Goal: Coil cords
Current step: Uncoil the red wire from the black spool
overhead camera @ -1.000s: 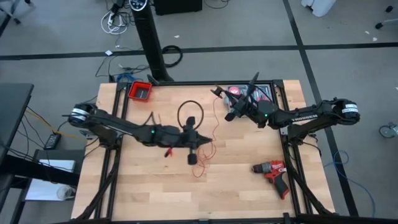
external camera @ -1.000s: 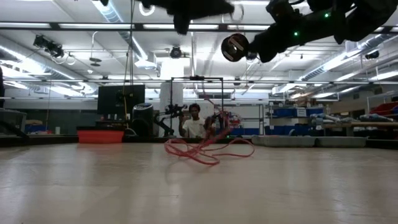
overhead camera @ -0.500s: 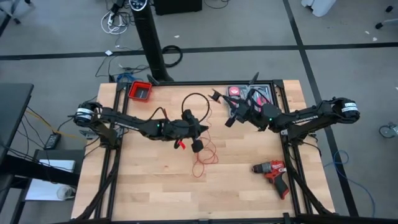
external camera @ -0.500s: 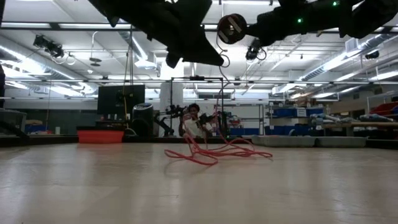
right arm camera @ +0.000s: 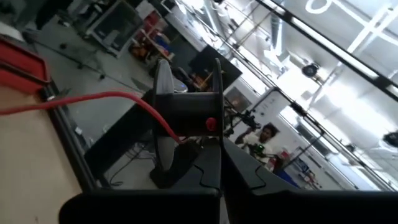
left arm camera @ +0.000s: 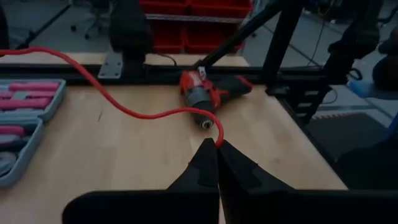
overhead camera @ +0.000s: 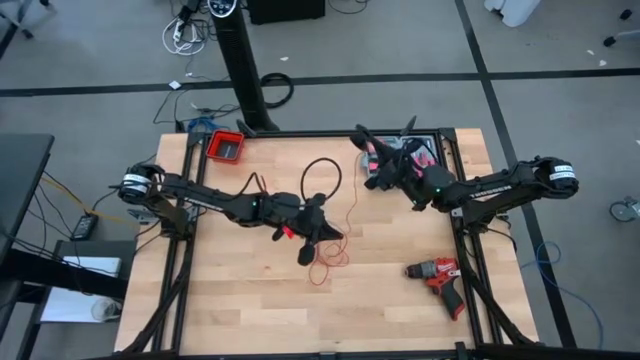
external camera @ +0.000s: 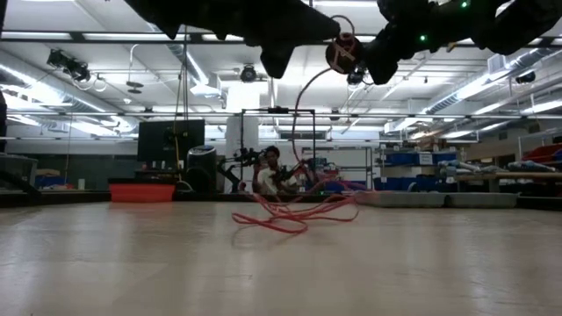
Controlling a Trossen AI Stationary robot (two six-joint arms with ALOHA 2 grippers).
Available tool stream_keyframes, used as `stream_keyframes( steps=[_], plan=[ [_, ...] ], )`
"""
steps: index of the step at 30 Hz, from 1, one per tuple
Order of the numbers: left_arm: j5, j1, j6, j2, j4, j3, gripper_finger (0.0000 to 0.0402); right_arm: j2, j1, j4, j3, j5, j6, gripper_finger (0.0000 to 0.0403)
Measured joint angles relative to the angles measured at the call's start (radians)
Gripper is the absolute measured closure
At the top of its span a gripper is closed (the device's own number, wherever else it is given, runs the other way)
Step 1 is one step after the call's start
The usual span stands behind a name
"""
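Note:
A thin red wire lies in a loose pile [overhead camera: 328, 258] on the table's middle, also seen in the low view [external camera: 290, 215]. My left arm's own black cable stands in a loop [overhead camera: 320, 172]. My left gripper [overhead camera: 312, 245] hangs above the pile, shut on the red wire [left arm camera: 155, 113]. My right gripper [overhead camera: 372, 160] is at the far right, high over the table, shut on a small black spool [right arm camera: 186, 115]. From the spool [external camera: 344, 53] the wire arches down to the pile. My left gripper pinches the red wire [left arm camera: 218, 138] between its two fingertips, a single strand. From there the wire runs slack over the table toward the tool case. My right gripper holds the black spool by its lower part [right arm camera: 214, 146]; its own fingers hide the exact place. The spool is lifted clear, with red wire [right arm camera: 149, 109] running off its core.
A red-and-black drill [overhead camera: 437, 275] lies at the near right. A grey tool case with pink parts [overhead camera: 405, 150] sits at the far right under my right arm. A red bin [overhead camera: 226, 146] stands at the far left corner. A person shows beyond the table [external camera: 272, 171].
My right gripper has gone toward the table's far edge with the spool and turned. My left gripper has swung a little toward the far edge and back, still shut on the wire. The black loop has shifted with them; the red pile has stayed about where it was.

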Motion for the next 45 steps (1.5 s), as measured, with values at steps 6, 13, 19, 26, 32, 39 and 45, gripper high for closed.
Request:
stream_keyframes(
  steps=[6,13,19,26,32,39,45],
  plan=[
    [0.007,0.000,-0.030,0.000,0.032,0.000,0.0401,0.000,0.004,0.054,0.000,0.004,0.009,0.0403],
    [0.039,0.000,-0.110,0.061,0.109,0.000,0.0401,0.000,0.022,0.149,0.000,-0.006,-0.003,0.0403],
    [0.108,-0.001,-0.185,0.160,0.147,0.000,0.0401,0.000,0.023,0.148,0.000,-0.009,-0.006,0.0403],
    [-0.015,0.011,-0.189,0.191,0.075,0.000,0.0401,0.000,0.070,0.164,0.000,-0.035,0.010,0.0403],
    [-0.111,0.046,-0.238,0.187,-0.053,0.000,0.0401,-0.002,0.138,0.223,0.000,-0.068,0.006,0.0403],
    [-0.130,0.083,-0.268,0.187,-0.138,0.000,0.0401,-0.014,0.230,0.247,0.000,-0.067,-0.036,0.0402],
    [-0.147,0.099,-0.267,0.187,-0.144,0.000,0.0401,-0.041,0.332,0.266,0.000,-0.064,-0.079,0.0402]
  ],
)
